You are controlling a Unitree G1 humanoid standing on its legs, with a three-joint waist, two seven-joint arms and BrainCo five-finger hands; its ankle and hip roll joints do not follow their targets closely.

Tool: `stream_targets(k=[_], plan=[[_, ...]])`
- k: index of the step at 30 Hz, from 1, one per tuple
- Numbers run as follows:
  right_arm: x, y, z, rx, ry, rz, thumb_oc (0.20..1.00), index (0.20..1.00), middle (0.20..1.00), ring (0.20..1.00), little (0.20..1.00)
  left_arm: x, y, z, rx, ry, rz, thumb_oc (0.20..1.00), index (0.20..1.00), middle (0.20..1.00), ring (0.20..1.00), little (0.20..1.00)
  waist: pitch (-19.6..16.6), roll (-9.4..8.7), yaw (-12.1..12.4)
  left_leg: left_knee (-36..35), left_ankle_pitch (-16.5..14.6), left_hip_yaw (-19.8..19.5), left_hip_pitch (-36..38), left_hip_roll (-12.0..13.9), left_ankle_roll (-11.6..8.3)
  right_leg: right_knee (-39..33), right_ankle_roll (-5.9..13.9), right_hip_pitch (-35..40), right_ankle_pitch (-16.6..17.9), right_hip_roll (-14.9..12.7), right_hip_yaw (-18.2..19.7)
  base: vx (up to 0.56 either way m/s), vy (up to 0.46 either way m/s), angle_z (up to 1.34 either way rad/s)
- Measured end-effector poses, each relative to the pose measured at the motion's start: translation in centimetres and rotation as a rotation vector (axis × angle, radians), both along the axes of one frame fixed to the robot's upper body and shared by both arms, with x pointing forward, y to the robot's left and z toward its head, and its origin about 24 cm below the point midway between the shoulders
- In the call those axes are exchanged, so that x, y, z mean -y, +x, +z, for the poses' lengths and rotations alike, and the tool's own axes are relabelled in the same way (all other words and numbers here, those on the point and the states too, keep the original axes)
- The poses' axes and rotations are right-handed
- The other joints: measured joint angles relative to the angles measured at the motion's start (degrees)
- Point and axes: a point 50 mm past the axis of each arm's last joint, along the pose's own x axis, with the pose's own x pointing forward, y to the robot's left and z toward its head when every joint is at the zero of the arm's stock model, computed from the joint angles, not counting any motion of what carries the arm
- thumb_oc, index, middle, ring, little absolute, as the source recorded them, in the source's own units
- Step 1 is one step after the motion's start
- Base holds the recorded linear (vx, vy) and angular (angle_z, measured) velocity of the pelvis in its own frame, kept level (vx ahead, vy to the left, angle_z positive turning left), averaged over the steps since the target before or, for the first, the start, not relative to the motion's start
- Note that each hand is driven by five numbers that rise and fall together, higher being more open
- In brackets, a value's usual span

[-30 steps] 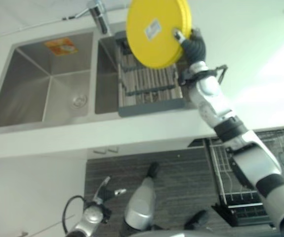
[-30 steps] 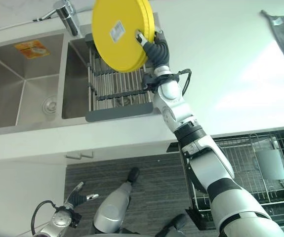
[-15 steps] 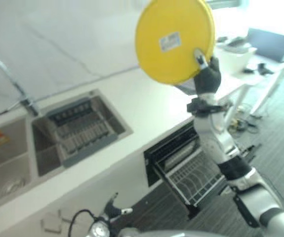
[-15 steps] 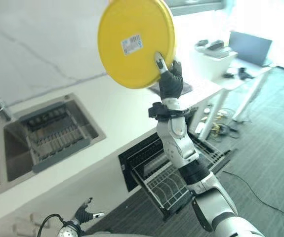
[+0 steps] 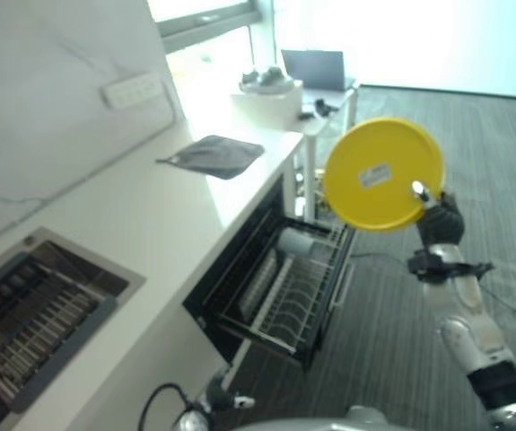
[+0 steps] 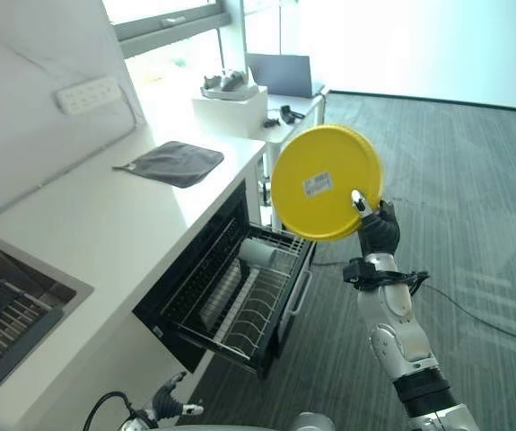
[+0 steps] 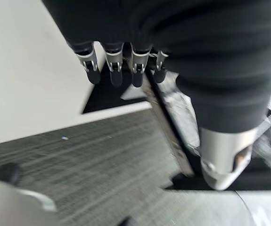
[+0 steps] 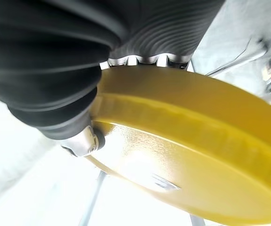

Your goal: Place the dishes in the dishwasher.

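A yellow plate (image 6: 327,182) is held upright in the air by the right hand (image 6: 377,232), pinched at its lower rim between the thumb on the labelled underside and the fingers curled behind it, as the right wrist view confirms. It is carried above the floor, just past the open dishwasher (image 6: 231,296), whose rack (image 5: 289,289) is pulled out beside the table (image 6: 105,224) and already holds a pale cup at the far end. The left hand (image 7: 121,63) is hung low by the dishwasher front with its fingers relaxed and empty. For the step in hand, the plate should probably be kept on edge, lowered over the rack and lined up with a free slot between the tines. The pinch should be eased only once the rim is seated, since a plate gripped at one edge can swing or slip.
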Motion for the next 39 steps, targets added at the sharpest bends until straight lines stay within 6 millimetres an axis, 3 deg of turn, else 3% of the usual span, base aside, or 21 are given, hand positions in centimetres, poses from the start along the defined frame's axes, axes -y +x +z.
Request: stream_targets(k=[5, 6, 8, 12, 16, 18, 21, 28, 32, 35, 39], plan=[[0.8, 3.4, 1.8, 0.046, -0.187, -0.014, 0.2, 0.2, 0.2, 0.2, 0.2, 0.7, 7.0, 3.6, 0.185, 0.026, -0.102, 1.0, 1.0, 1.0, 1.0, 1.0, 13.39, -1.01, 1.68, 8.13, -0.53, -4.4, -10.42, -0.8, 0.88, 1.76, -0.67, -6.19, 2.83, -2.15, -0.09, -0.21, 0.002, 0.21], [1.1, 4.1, 1.9, 0.035, -0.205, -0.029, 0.2, 0.2, 0.2, 0.2, 0.2, 0.8, 7.9, 4.0, 0.201, 0.058, -0.141, 1.0, 1.0, 1.0, 1.0, 1.0, 16.09, -0.91, 2.25, 8.54, -0.45, -5.4, -11.59, -1.0, 0.88, 1.65, -0.7, -6.33, 3.25, -2.41, -0.64, -0.03, 0.009, 0.27], [0.5, 4.1, 1.5, 0.019, -0.238, 0.004, 0.2, 0.2, 0.2, 0.2, 0.2, 0.2, 7.7, 3.8, 0.177, 0.081, -0.136, 1.0, 1.0, 1.0, 1.0, 1.0, 18.17, -0.93, 3.57, 8.62, -0.46, -5.94, -11.93, -1.28, 0.89, 1.34, -0.71, -6.17, 3.25, -2.68, -0.81, -0.01, 0.021, 0.22], [-2.5, 4.4, 1.0, 0.027, -0.299, 0.145, 0.2, 0.2, 0.2, 0.2, 0.2, -2.2, 6.1, 2.8, 0.118, 0.199, -0.192, 1.0, 1.0, 1.0, 1.0, 1.0, 19.01, -0.95, 5.01, 8.98, -1.02, -7.55, -11.96, -1.92, 1.62, 1.54, -0.82, -4.52, 2.98, -3.45, -1.96, 0.01, 0.071, 0.2], [-5.4, 5.0, 1.7, 0.071, -0.334, 0.228, 0.2, 0.2, 0.2, 0.2, 0.2, -1.9, 6.9, 3.4, 0.141, 0.204, -0.233, 1.0, 1.0, 1.0, 1.0, 1.0, 19.08, -0.86, 5.78, 9.11, -1.27, -8.57, -11.74, -2.82, 2.01, 1.6, -0.42, -3.35, 2.88, -4.44, -2.95, 0.01, 0.048, 0.17], [-6.2, 5.3, 2.2, 0.091, -0.365, 0.247, 0.2, 0.2, 0.2, 0.2, 0.2, -1.3, 7.8, 4.0, 0.171, 0.19, -0.247, 1.0, 1.0, 1.0, 1.0, 1.0, 19.09, -0.87, 7.41, 9.5, -1.45, -9.23, -11.75, -3.0, 2.17, 1.66, -0.33, -2.62, 2.53, -4.72, -3.52, 0.01, 0.03, 0.2], [-6.6, 5.8, 3.0, 0.097, -0.397, 0.228, 0.2, 0.2, 0.2, 0.2, 0.2, -1.4, 7.8, 3.9, 0.154, 0.19, -0.253, 1.0, 1.0, 1.0, 1.0, 1.0, 19.17, -1.0, 7.64, 10.23, -1.68, -10.12, -11.91, -3.1, 2.25, 1.8, -0.14, -1.8, 2.32, -5.0, -4.28, 0.03, 0.015, 0.12], [-5.7, 7.7, 2.6, 0.017, -0.523, 0.133, 0.2, 0.2, 0.2, 0.2, 0.2, -1.5, 7.6, 3.5, 0.12, 0.2, -0.248, 1.0, 1.0, 1.0, 1.0, 1.0, 19.25, -1.15, 8.6, 12.09, -2.42, -11.51, -12.92, -2.53, 2.01, 3.57, 0.32, -1.77, 1.08, -5.13, -4.97, -0.01, -0.001, 0.07], [-2.9, 10.0, 4.8, -0.004, -0.703, 0.012, 0.2, 0.2, 0.2, 0.2, 0.2, -1.3, 9.3, 4.6, 0.168, 0.21, -0.26, 1.0, 1.0, 1.0, 1.0, 1.0, 20.59, -1.9, 10.71, 14.79, -2.42, -12.93, -17.22, -2.06, 2.08, 5.65, -0.17, -4.89, 0.71, -5.19, -5.7, -0.07, -0.006, 0.13], [-1.9, 10.5, 6.4, 0.019, -0.769, -0.036, 0.2, 0.2, 0.2, 0.2, 0.2, -1.9, 9.6, 4.9, 0.178, 0.224, -0.256, 1.0, 1.0, 1.0, 1.0, 1.0, 22.46, -2.62, 11.29, 15.1, -2.4, -13.9, -18.18, -2.07, 2.07, 5.88, -0.28, -5.15, 0.54, -5.27, -6.52, -0.05, -0.023, 0.13], [-0.2, 11.5, 6.7, -0.044, -0.957, -0.088, 0.2, 0.2, 0.2, 0.2, 0.2, -3.2, 10.7, 6.3, 0.247, 0.259, -0.251, 1.0, 1.0, 1.0, 1.0, 1.0, 23.66, -3.18, 12.55, 16.11, -2.53, -15.45, -20.19, -2.03, 2.04, 7.09, -1.03, -5.98, -0.08, -5.5, -7.9, -0.05, -0.031, 0.15]])
